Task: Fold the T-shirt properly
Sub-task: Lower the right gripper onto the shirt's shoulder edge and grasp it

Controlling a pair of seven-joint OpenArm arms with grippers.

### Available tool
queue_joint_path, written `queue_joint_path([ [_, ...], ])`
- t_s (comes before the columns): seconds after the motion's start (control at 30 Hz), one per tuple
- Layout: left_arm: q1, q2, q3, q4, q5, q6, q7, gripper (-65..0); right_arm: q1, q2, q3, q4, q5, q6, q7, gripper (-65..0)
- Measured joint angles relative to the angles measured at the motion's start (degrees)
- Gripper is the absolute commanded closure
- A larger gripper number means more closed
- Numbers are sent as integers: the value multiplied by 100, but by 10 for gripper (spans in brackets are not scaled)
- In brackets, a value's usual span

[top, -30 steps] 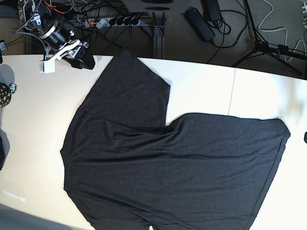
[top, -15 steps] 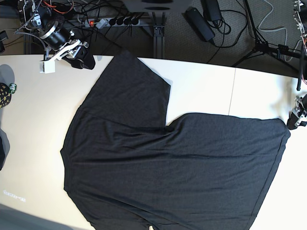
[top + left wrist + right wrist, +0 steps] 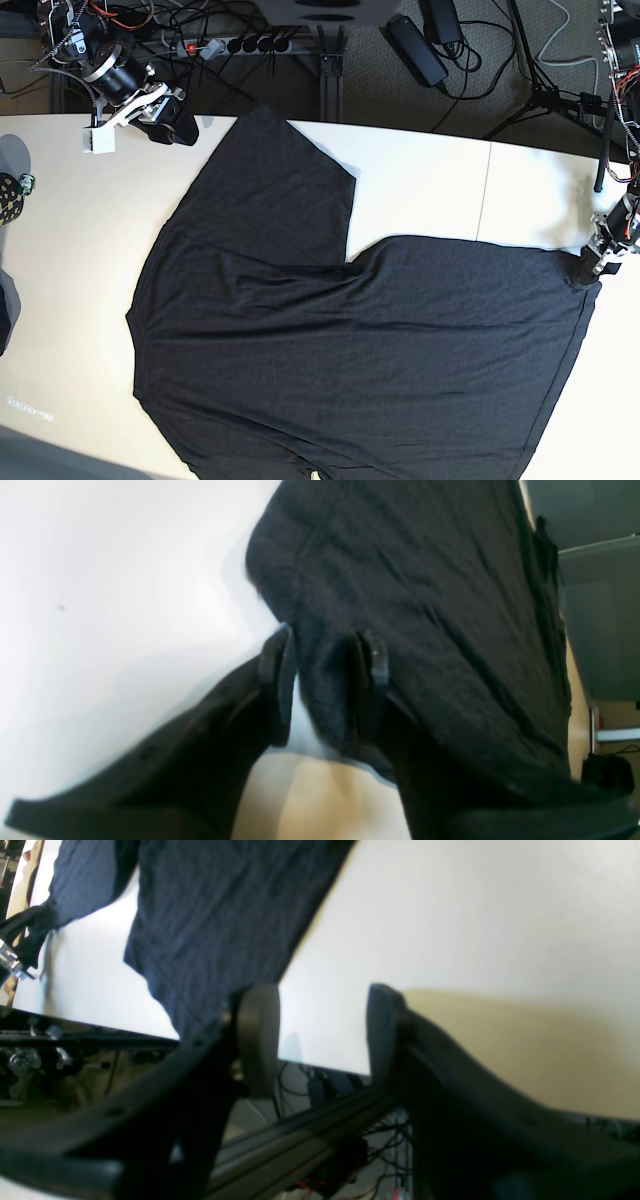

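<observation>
The T-shirt (image 3: 350, 340) lies spread flat on the white bench (image 3: 430, 185), plain dark side up. The left tool (image 3: 325, 680) is at the shirt's hem corner, its jaws apart with a bunch of the cloth between them. The right tool (image 3: 322, 1035) stands open and empty near the sleeve.

This looks like a robotics lab or workshop — not a home. A plain white table (image 3: 420, 180) fills the room's middle, and behind it a black power strip (image 3: 235, 44) lies on grey carpet (image 3: 480, 70) among tangled cables (image 3: 200, 20). Tripod legs (image 3: 545, 100) and a black power adapter (image 3: 415, 48) stand nearby — working gear everywhere.
</observation>
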Motion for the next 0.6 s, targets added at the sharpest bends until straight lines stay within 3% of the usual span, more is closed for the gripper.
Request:
queue_joint_path([
  [0.1, 2, 26, 4, 0, -37, -2, -109, -174, 79, -17, 0, 0, 83, 0, -35, -286],
  [0.23, -4, 33, 33, 0, 177, -20, -254, 0, 188, -177, 0, 0, 109, 7, -37, -286],
  [0.37, 0, 50, 33, -4, 138, -48, -474, 0, 267, -389, 0, 72, -136, 22, -192, -286],
  [0.5, 24, 59, 33, -7, 50, -629, -380, 0, 479, -673, 0, 173, -136, 22, -647, -287],
  [0.6, 15, 59, 37, -7, -92, -664, -306, 0, 570, -844, 0, 210, -133, 22, -640, -303],
])
